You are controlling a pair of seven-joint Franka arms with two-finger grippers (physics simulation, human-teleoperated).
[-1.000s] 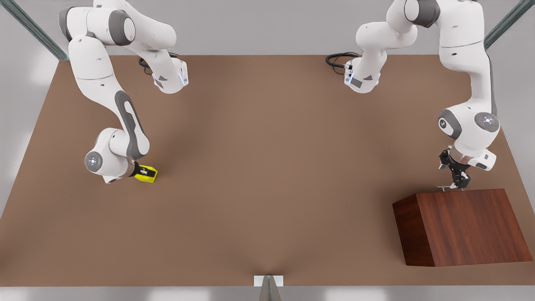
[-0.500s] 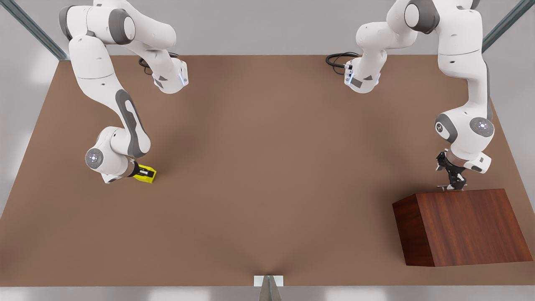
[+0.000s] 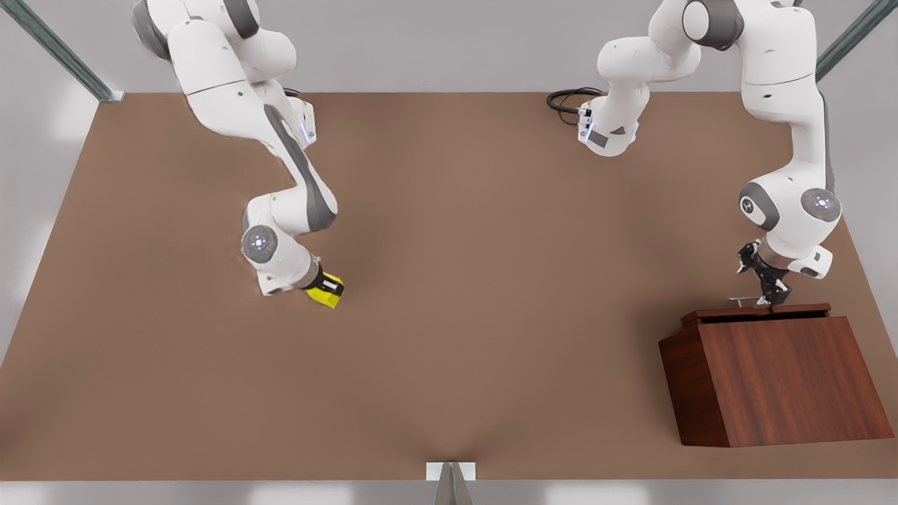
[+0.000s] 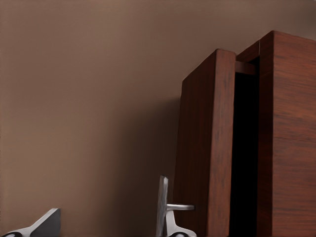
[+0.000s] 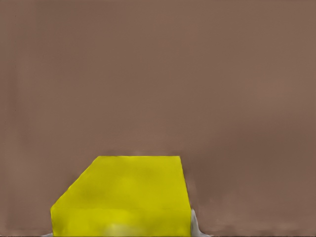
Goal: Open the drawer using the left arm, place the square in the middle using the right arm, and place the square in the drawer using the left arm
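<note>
The right gripper (image 3: 327, 289) has its fingers clamped on the square (image 3: 327, 292) — the yellow cube sits between the black fingers, at or just above the tabletop (image 3: 491, 280); whether it touches cannot be told. In the right wrist view the square (image 5: 123, 195) sits against plain brown table. The right arm (image 3: 280, 168) reaches in from the far corner on the front view's left, and the cube is left of the table's middle in that view.

Over on the front view's right, the left gripper (image 3: 770, 294) is down at the silver handle (image 3: 744, 300) of the drawer (image 3: 758, 311). Its fingers are at the bar, but whether they are closed on it cannot be told. The drawer stands pulled out a little from the cabinet (image 3: 786, 379) — a dark gap shows behind its front. The left wrist view shows the same: drawer front (image 4: 207, 148) standing off the cabinet body (image 4: 289, 138), handle (image 4: 165, 207) beside a finger (image 4: 42, 224).
</note>
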